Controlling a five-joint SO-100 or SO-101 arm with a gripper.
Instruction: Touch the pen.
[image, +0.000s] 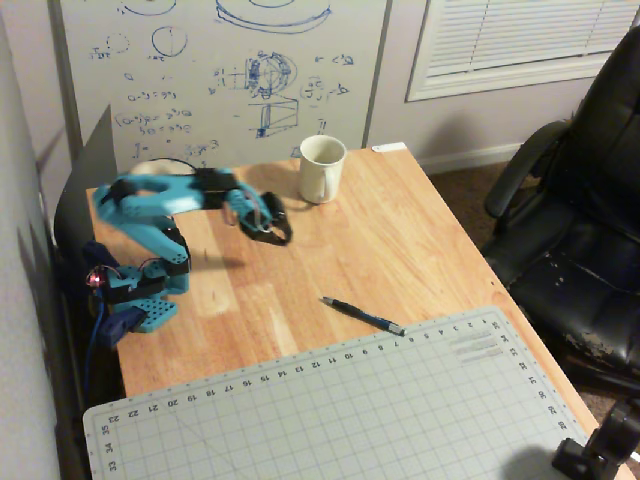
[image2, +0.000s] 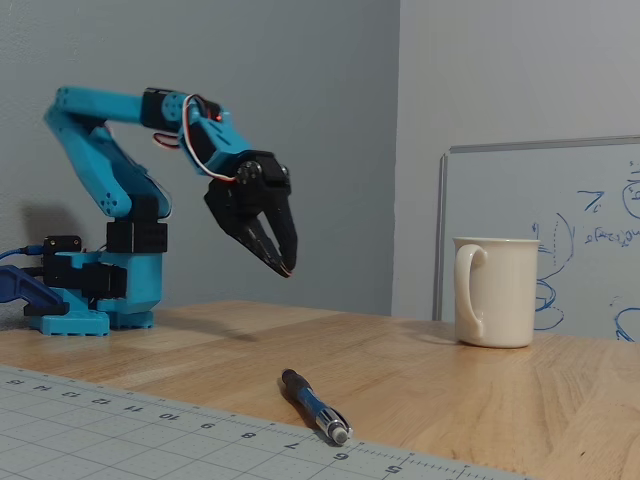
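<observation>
The pen (image: 362, 314) is thin and dark with a silvery end; it lies on the wooden table just off the cutting mat's far edge, and shows low in the fixed view as the pen (image2: 314, 405). My blue arm is raised and stretched out over the table. Its black gripper (image: 279, 232) hangs in the air between the arm's base and the mug, well short of the pen. In the fixed view the gripper (image2: 284, 268) points down and to the right, high above the tabletop, shut with nothing in it.
A cream mug (image: 321, 168) stands at the table's far edge, seen right of the pen as the mug (image2: 494, 291). A grey cutting mat (image: 340, 410) covers the near part of the table (image: 400, 240). A black office chair (image: 580, 200) stands at the right.
</observation>
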